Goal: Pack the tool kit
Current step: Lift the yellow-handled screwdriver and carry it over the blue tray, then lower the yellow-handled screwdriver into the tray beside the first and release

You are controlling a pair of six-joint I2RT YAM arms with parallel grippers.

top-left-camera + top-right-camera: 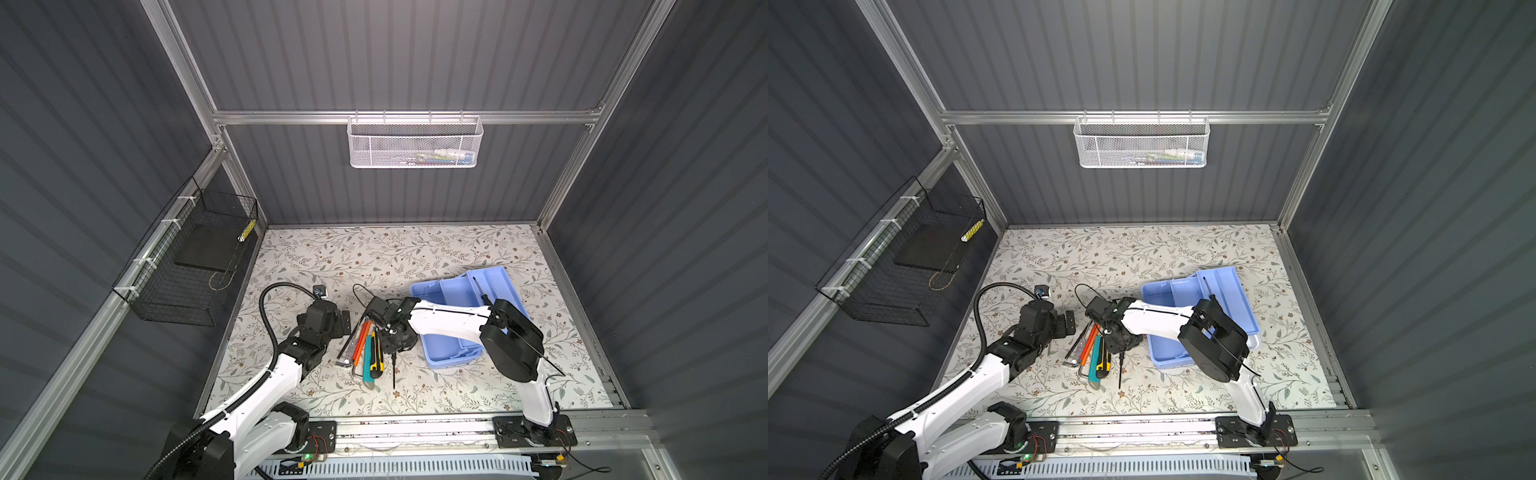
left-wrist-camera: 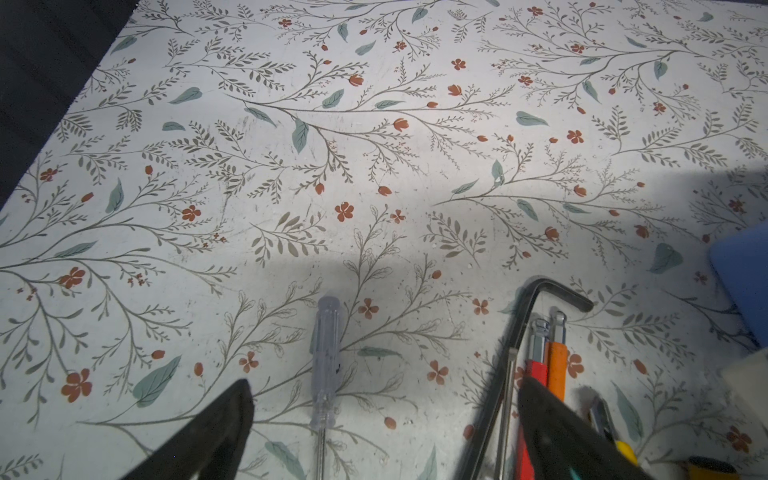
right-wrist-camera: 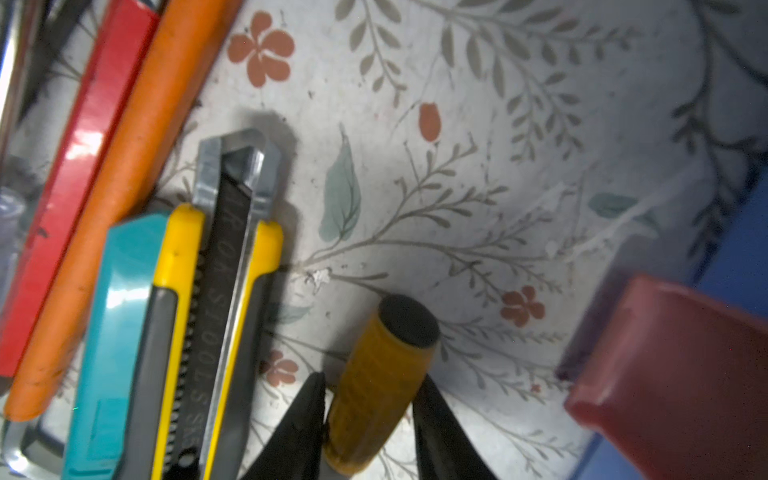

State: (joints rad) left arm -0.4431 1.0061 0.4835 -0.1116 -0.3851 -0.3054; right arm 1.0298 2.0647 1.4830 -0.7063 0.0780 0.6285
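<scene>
Up front, the right gripper (image 3: 371, 378) squeezes its fingers on the handle of a screwdriver (image 3: 386, 353), next to the yellow knife (image 3: 224, 291). The left gripper (image 2: 385, 384) hangs near it with fingers wide apart. This looks like the pick-up step; next, lift the screwdriver and drop it in the blue box (image 1: 446, 357) behind.

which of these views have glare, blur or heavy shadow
right wrist view: glare on the red tool handle and the teal utility knife; the red plastic part at the edge is out of focus, the amber-handled screwdriver slightly soft. left wrist view: sharp, a broad shadow lies around the clear-handled screwdriver. both top views: bright floral table, dim walls.
</scene>
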